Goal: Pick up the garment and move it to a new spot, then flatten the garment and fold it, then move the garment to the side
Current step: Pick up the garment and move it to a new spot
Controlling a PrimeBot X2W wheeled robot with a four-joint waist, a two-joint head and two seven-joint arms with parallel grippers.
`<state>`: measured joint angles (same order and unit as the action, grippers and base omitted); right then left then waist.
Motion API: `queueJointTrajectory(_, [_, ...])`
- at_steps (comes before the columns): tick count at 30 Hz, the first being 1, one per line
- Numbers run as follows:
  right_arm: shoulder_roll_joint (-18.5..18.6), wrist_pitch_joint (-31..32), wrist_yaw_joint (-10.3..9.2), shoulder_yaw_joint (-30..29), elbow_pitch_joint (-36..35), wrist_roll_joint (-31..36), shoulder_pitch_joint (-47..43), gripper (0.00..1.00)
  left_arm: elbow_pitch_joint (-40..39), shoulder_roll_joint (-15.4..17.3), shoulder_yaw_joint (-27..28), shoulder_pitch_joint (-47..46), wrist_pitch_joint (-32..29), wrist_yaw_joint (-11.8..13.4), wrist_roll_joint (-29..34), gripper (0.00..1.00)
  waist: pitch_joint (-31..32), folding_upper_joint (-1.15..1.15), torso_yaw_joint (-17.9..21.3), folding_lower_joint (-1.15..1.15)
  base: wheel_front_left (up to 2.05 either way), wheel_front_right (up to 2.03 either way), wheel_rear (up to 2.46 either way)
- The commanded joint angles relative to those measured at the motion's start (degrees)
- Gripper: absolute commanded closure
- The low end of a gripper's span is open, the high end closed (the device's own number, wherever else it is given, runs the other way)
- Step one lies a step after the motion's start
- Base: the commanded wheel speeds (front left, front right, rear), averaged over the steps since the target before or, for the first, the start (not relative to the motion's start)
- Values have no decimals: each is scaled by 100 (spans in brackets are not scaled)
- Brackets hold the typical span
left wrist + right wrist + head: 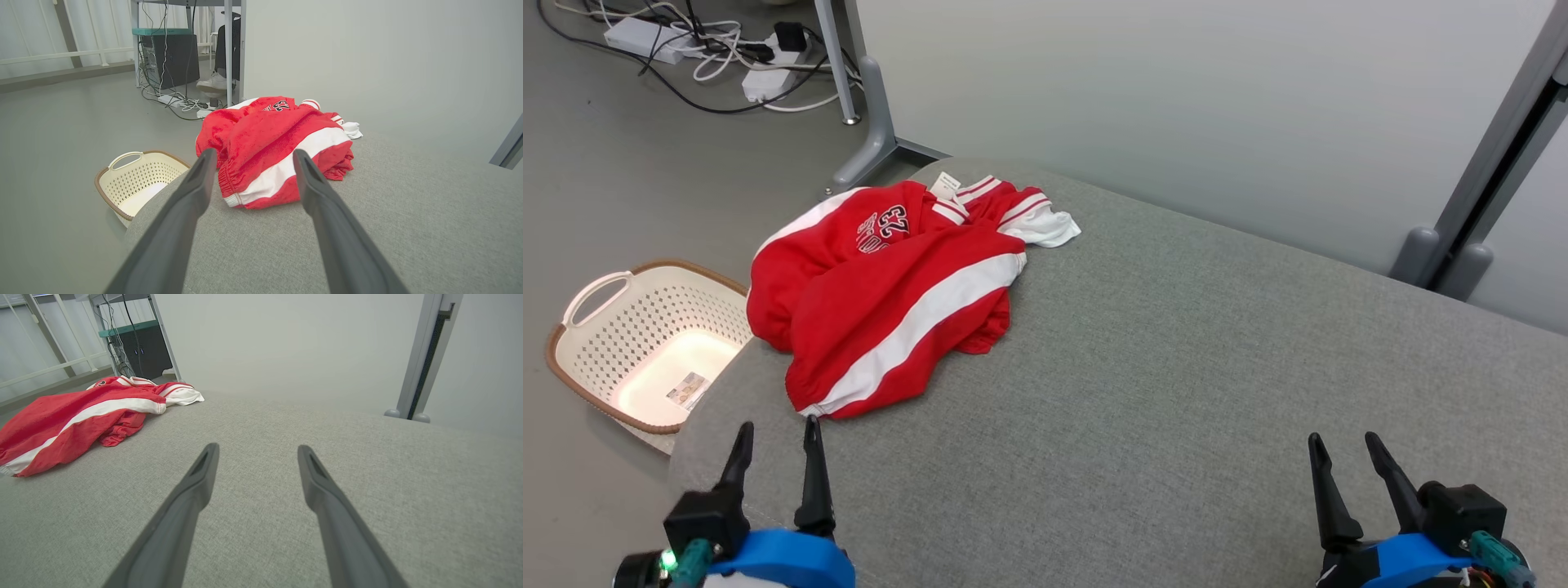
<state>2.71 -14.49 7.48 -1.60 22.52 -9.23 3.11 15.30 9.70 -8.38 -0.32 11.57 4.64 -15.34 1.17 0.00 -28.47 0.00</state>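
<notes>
A cream perforated basket (645, 327) stands on the floor just beside the left edge of the grey fabric counter (1176, 367). Power strips and cables (743, 57) lie farther back by a metal leg (870, 131). The garment (890, 302), red with white stripes and a printed 23, lies crumpled at the counter's far left corner. The left jaws, wide apart, sit near its hem. The right jaws, also wide, are well apart from it over bare fabric.

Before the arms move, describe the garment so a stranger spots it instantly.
Start at the grey cushion; the garment lies crumpled at its far left edge, near the cream basket on the floor. It alone is bright red with a broad white stripe.
</notes>
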Motion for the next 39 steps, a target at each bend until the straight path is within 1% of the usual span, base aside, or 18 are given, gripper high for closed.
queueJointTrajectory(1, [32, -33, 3, -4, -14, -2, -2, 0, -79, 5, 20, -131, -55, -21, -42, 0, -17, 0, 12, 0, 0, 0, 0])
queueJointTrajectory(3, [33, -32, 3, -12, -42, 9, 23, 0, -360, 100, 123, -254, -301, -47, -164, 0, -75, 0, 46, 0, 0, 0, 0])
queueJointTrajectory(7, [33, -22, 3, -53, -104, 65, 94, 0, -1000, 421, 379, -571, -931, -112, -408, 0, -264, 0, 131, 0, 0, 0, 0])
queueJointTrajectory(8, [33, -1, 3, -69, -160, 113, 148, 0, -1205, 679, 545, -805, -1265, -148, -496, 0, -406, 0, 195, 0, 0, 0, 0])
queueJointTrajectory(9, [33, -1, 3, -69, -160, 113, 148, 0, -1205, 679, 545, -805, -1265, -148, -496, 0, -406, 0, 195, 0, 0, 0, 0])
queueJointTrajectory(12, [33, 34, 3, -62, -228, 194, 225, 0, -1184, 978, 767, -1152, -1777, -242, -758, 0, -616, 0, 343, 0, 0, 0, 0])
queueJointTrajectory(15, [33, 81, 3, -48, -303, 242, 321, 0, -903, 1243, 938, -1477, -2216, -362, -1009, 0, -839, 0, 543, 0, 0, 0, 0])
queueJointTrajectory(18, [34, 139, 3, -2, -410, 313, 418, 0, -539, 1427, 1043, -1677, -2589, -470, -1227, 0, -1079, 0, 794, 0, 0, 0, 0])
queueJointTrajectory(21, [30, 212, 3, 37, -520, 403, 510, 0, -162, 1603, 1119, -1763, -2864, -504, -1351, 0, -1331, 0, 1083, 0, 0, 0, 0])
queueJointTrajectory(27, [29, 328, 3, -65, -767, 590, 613, 0, 676, 1726, 1316, -1708, -3153, -330, -1530, 0, -1772, 0, 1576, 0, 0, 0, 0])
queueJointTrajectory(30, [31, 381, 3, -117, -876, 634, 628, 0, 1049, 1738, 1415, -1664, -3241, -167, -1560, 0, -1932, 0, 1770, 0, 0, 0, 0])
queueJointTrajectory(34, [29, 397, 3, -111, -946, 613, 653, 0, 1517, 1564, 1449, -1631, -3411, -61, -1738, 0, -2000, 0, 1969, 0, 0, 0, 0])
queueJointTrajectory(35, [30, 391, 3, -108, -954, 587, 656, 0, 1598, 1600, 1446, -1617, -3490, -30, -1742, 54, -1991, 0, 2008, 0, 0, 0, 0])
queueJointTrajectory(36, [30, 373, 3, -104, -953, 551, 659, 0, 1662, 1648, 1431, -1611, -3564, 0, -1725, 94, -1965, 0, 2046, 0, 0, 0, 0])
queueJointTrajectory(37, [30, 361, 3, -86, -941, 516, 655, 0, 1689, 1663, 1423, -1617, -3632, -16, -1738, 100, -1932, 0, 2078, 0, 0, 0, 0])
queueJointTrajectory(39, [31, 334, 3, -89, -888, 469, 624, 0, 1646, 1711, 1455, -1677, -3645, -54, -1780, 100, -1824, 0, 2117, 0, 0, 0, 0])
